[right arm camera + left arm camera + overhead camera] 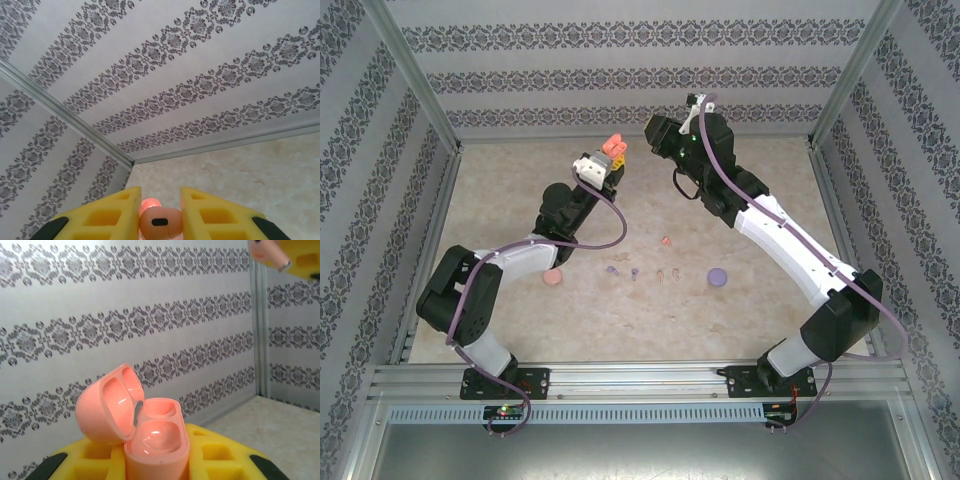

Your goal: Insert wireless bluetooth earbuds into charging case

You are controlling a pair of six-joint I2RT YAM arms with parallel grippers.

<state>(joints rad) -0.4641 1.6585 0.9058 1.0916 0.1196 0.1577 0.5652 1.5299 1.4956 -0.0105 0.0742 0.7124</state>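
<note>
My left gripper (604, 163) is raised toward the back wall and shut on an open salmon-pink charging case (616, 147). In the left wrist view the case (157, 440) stands between the yellow fingers (220, 450) with its lid hinged back to the left and both wells empty. My right gripper (657, 129) hovers just right of the case, shut on a salmon earbud (159, 223) that sits between its yellow fingers (110, 215). That earbud (270, 252) also shows at the top right of the left wrist view. Several more earbuds lie on the table: one pinkish (665, 241), two purple (612, 269), two orange (668, 273).
A shut pink case (552, 278) lies on the table by the left arm. A shut purple case (717, 276) lies to the right of the loose buds. Patterned walls with metal posts (425, 100) close in the back and sides.
</note>
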